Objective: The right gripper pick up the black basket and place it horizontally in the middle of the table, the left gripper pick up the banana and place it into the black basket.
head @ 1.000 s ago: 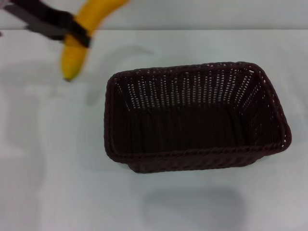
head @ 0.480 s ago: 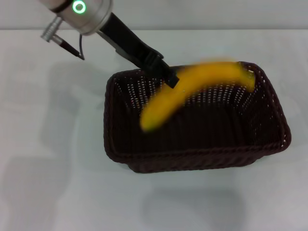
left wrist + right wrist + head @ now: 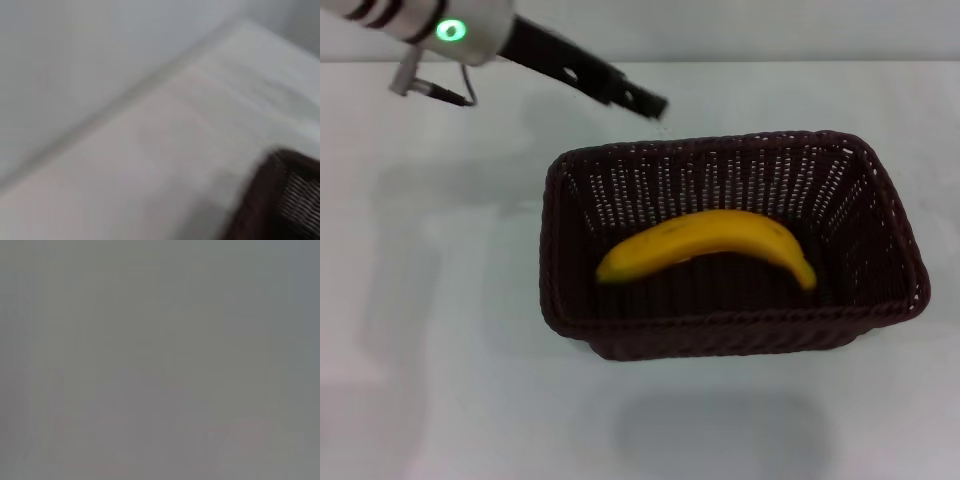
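The banana (image 3: 705,245) lies on the floor of my basket (image 3: 880,195), stretched lengthwise, its curve arching toward the basket's far wall and both ends dipping toward the near wall. Its darker tip points to the basket's left end, and its blunter end sits nearer the right end. It touches nothing but the basket floor, and nothing is gripping it.

The basket stands upright on the white bench (image 3: 430,330) with its long side across my front, roughly in the middle of the bench. Its braided rim runs unbroken all round, and light shows through the slotted weave of the far wall and the right end. In my left wrist view only one dark woven corner of the basket (image 3: 287,192) shows, with bare bench (image 3: 150,150) around it.

My left hand (image 3: 645,100) hangs in the air just past the basket's far-left corner, above rim height, its black fingers pointing toward the basket. It holds nothing. The fingers look close together from this angle, but I cannot tell whether they are pressed together or slightly parted. Behind it, farther from the basket, the silver wrist (image 3: 420,20) with its green light reaches out of view.

My right hand does not appear beside the basket or anywhere on the bench; its wrist view is a flat grey blank.
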Action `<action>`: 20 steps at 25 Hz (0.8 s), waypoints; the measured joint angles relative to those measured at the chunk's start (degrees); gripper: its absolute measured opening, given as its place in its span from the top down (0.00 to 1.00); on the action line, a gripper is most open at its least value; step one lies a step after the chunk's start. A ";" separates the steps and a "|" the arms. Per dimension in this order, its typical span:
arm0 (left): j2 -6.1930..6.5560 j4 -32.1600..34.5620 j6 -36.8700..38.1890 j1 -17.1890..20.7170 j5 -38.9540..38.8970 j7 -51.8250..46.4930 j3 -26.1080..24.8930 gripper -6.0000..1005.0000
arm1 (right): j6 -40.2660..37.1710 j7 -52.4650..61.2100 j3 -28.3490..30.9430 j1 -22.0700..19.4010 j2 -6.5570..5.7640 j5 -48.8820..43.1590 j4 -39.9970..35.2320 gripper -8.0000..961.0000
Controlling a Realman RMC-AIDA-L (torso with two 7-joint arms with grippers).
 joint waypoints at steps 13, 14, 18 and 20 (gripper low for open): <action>-0.16 -0.09 30.42 32.00 -44.83 47.32 1.77 0.12 | 7.27 10.06 0.26 -2.68 -2.81 -2.52 0.09 0.39; -0.17 -1.82 30.46 33.10 -49.77 52.40 1.44 0.12 | 7.01 9.22 0.26 -2.55 -2.72 -2.58 0.95 0.39; -0.05 -12.62 26.34 37.43 -74.09 77.19 -0.79 0.12 | 6.49 5.95 0.35 -2.03 -1.92 -2.22 3.62 0.25; 0.00 -18.22 22.75 38.07 -81.15 85.34 -2.62 0.12 | 5.66 5.68 0.62 -1.98 -1.37 -2.15 3.82 0.18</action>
